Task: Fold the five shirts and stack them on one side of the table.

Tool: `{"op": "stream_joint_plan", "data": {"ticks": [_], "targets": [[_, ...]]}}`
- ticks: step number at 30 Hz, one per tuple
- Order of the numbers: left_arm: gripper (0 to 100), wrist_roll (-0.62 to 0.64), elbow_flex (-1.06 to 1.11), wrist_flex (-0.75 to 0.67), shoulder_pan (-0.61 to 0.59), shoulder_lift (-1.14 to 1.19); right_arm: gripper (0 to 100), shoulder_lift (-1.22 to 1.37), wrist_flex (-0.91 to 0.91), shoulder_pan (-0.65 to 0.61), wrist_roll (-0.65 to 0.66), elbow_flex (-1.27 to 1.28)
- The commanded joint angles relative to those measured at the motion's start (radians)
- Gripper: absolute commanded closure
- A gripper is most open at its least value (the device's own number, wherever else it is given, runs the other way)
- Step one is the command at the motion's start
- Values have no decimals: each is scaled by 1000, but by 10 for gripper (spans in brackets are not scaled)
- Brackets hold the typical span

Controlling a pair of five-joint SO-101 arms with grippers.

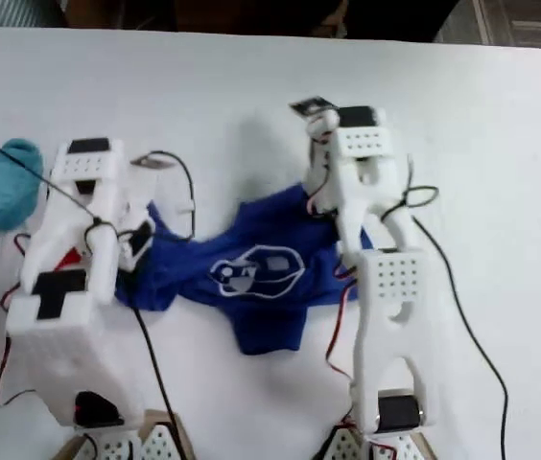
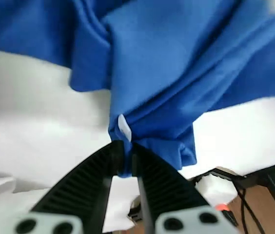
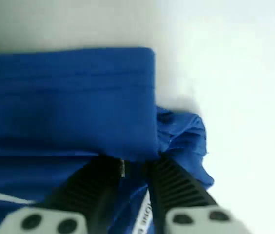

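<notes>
High view: your blue shirt (image 1: pixel 261 273) lies crumpled on the white table (image 1: pixel 501 144), stretched between the two arms with its white print facing up. The left arm (image 1: pixel 69 249) stands over one end of the shirt and the right arm (image 1: pixel 386 268) over the other, and each arm's tip reaches down to the cloth at its own side. A lobe of the shirt hangs towards the near edge of the table, between the arms' bases. A teal cloth (image 1: pixel 0 184) sits bunched beside the left arm, on the side away from the shirt and not touching it.

Left wrist view: your left claw (image 2: pixel 127 158) is clamped on a bunched fold of the shirt (image 2: pixel 176 63). The cloth is pinched right between the black fingers (image 2: pixel 88 180), and a small white label (image 2: pixel 124 127) sits just beyond their tips. From the pinch the shirt fans out in deep creases away from the claw, with bare table on either side.

Right wrist view: your right claw (image 3: pixel 135 168) is also clamped on the shirt (image 3: pixel 69 97). Its fingers (image 3: pixel 176 187) grip a gathered edge, and a flat hemmed band of cloth lies across just beyond the tips. A small bunch of cloth bulges out beside one finger, towards the bare table.
</notes>
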Motion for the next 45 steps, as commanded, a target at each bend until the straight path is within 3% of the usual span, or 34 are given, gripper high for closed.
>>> {"op": "stream_joint_plan", "data": {"ticks": [1,5,11,18,24,33,41,45], "targets": [[974,-51,189,-95,6,-206,970,-188,22,81,48,161],[975,-64,387,-224,12,-350,972,-394,-25,94,109,344],[975,-63,409,-249,8,-334,886,-604,-237,67,132,522],[975,-63,407,-313,9,-288,882,-564,-476,-41,-207,474],[975,-64,407,-310,6,-292,882,-364,-389,-166,-209,358],[975,-64,401,-311,5,-292,882,-162,15,-148,-209,107],[975,-64,354,-304,6,-287,882,-259,31,-128,-207,103],[975,-64,354,-304,6,-287,882,-283,28,-104,-141,103]]}}
